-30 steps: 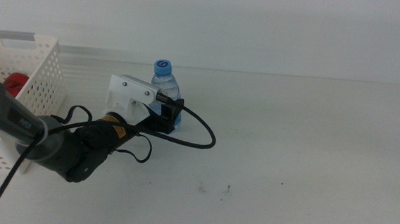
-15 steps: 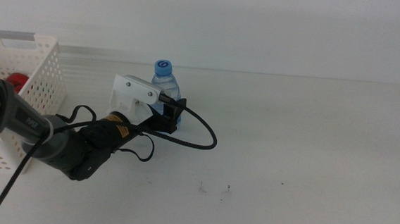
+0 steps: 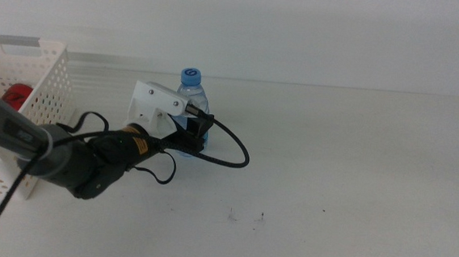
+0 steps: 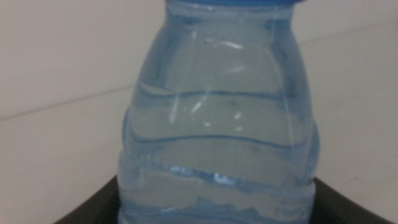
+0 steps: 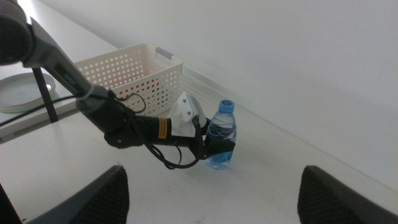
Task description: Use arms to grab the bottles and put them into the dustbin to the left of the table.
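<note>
At the far left of the middle view, the white perforated dustbin (image 3: pixel 34 82) is sitting on the table (image 3: pixel 348 169) with a grey tab (image 3: pixel 18 42) on its rim, and a red soda can (image 3: pixel 17 94) is showing inside it through the open top. Just to its right, the left arm is reaching in from the left, its thick black cable (image 3: pixel 232 149) looping over the tabletop. The left gripper (image 3: pixel 193 132) is sitting at the base of the small clear water bottle (image 3: pixel 192 102), which is standing upright with its blue cap (image 3: pixel 189 75) on top. In the left wrist view the bottle (image 4: pixel 217 118) is filling the frame between the 2 dark jaws, which are pressing against its lower sides. The right gripper (image 5: pixel 211 186) is hanging well apart from the bottle, its 2 jaws spread wide and holding nothing.
</note>
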Motion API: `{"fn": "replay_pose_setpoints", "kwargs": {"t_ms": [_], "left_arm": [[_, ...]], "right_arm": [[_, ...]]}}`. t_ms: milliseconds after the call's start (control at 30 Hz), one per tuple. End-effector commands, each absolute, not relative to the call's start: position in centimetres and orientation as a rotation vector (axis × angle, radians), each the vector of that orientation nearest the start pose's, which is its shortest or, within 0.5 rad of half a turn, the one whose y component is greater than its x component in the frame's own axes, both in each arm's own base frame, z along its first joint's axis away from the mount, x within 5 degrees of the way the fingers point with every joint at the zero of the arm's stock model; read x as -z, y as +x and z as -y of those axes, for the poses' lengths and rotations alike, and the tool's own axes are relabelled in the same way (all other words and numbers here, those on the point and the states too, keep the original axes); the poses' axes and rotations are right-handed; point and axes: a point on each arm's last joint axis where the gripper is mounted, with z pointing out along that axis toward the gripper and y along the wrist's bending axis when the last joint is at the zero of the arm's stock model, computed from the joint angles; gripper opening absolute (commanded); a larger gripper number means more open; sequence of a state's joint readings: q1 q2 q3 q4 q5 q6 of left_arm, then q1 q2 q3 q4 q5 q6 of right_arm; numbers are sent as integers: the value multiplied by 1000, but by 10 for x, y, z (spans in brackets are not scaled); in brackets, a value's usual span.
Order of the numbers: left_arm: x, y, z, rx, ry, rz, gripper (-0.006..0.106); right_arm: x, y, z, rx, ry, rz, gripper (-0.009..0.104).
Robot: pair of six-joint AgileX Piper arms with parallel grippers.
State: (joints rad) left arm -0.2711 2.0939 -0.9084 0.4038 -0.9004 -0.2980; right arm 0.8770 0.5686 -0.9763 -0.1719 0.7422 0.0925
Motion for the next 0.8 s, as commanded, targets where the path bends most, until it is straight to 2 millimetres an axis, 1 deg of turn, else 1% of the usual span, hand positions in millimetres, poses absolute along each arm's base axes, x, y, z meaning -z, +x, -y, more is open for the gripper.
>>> {"fn": "replay_pose_setpoints", "kwargs": {"t_ms": [0, 233, 433, 533, 600, 767], "left_arm": [[-142, 370, 133, 516, 432, -1713, 33], [-198, 357, 138, 449, 458, -1708, 33], [-248, 342, 136, 456, 382, -1625, 33], [-268, 335, 132, 446, 354, -1604, 33], [-277, 331, 128, 437, 334, -1607, 33], [-293, 320, 120, 383, 307, -1671, 33]], "right_arm": [[-427, 59, -54, -492, -729, -1666, 82], [-427, 59, -54, -492, -729, -1666, 82], [-427, 59, -54, -492, -729, -1666, 82], [-427, 59, -54, -492, -729, -1666, 82], [-427, 59, -54, -492, -729, -1666, 82], [-427, 59, -54, -492, -729, -1666, 82]]}}
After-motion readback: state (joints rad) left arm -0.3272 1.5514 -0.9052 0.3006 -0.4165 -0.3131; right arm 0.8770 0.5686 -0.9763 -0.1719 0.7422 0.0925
